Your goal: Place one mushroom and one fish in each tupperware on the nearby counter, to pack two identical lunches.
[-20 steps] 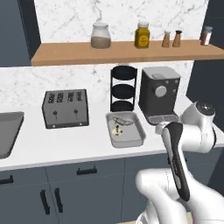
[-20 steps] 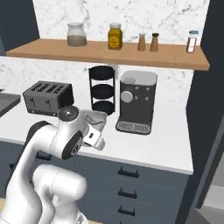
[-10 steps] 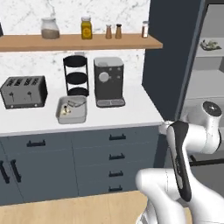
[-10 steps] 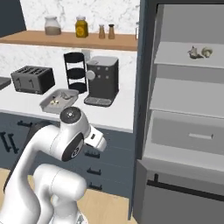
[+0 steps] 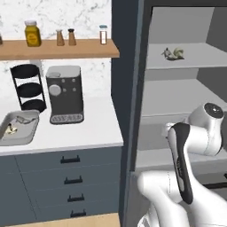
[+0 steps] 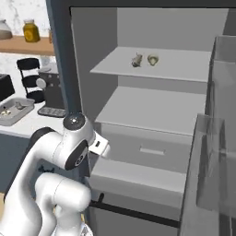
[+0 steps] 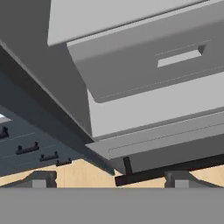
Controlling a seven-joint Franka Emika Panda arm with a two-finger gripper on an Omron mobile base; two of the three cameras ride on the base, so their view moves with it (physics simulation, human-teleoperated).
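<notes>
Mushroom (image 6: pixel 152 59) and fish (image 6: pixel 137 60) sat together on the upper fridge shelf (image 6: pixel 184 69), well apart from the tupperware (image 5: pixel 17 128) on the counter (image 5: pixel 88 133). Both looked small, light, probably slippery; I'd pinch the fish mid-body. Claw was spread wide, holding nothing.

On the counter (image 5: pixel 88 133) a tupperware (image 5: pixel 20 129) sits at the left, holding small items, with a round rack (image 5: pixel 28 87) behind it and a coffee machine (image 5: pixel 65 94) to the rack's right. A wall shelf (image 5: pixel 57 48) above them carries a jar (image 5: pixel 31 33), two shakers (image 5: pixel 65 37) and a small bottle (image 5: pixel 103 34). Right of the counter stands an open fridge (image 6: pixel 156 115), where two small items (image 6: pixel 144 60) lie side by side on the upper shelf (image 6: pixel 161 64), above a lower shelf and a drawer (image 6: pixel 147 150).
</notes>
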